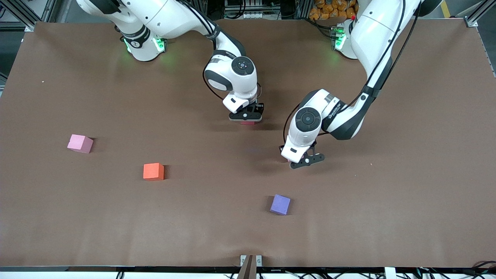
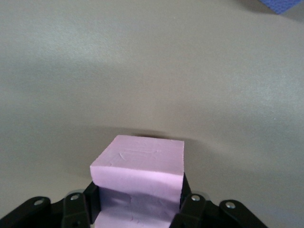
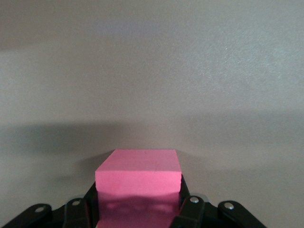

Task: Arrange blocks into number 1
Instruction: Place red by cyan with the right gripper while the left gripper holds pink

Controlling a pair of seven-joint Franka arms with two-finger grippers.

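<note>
My right gripper (image 1: 248, 118) (image 3: 137, 195) is down at the table's middle, shut on a red block (image 1: 248, 123) (image 3: 138, 171) that fills the gap between its fingers. My left gripper (image 1: 297, 162) (image 2: 137, 194) is low over the table toward the left arm's end, shut on a pale pink block (image 2: 140, 159); in the front view the hand hides almost all of that block. Three blocks lie loose: a pink one (image 1: 80, 143) toward the right arm's end, an orange one (image 1: 153, 171), and a purple one (image 1: 280, 204) (image 2: 281, 4) nearest the front camera.
The brown table (image 1: 407, 193) carries only the blocks. Both arms reach in from their bases along the table edge farthest from the front camera. A small bracket (image 1: 250, 260) sits at the table's front edge.
</note>
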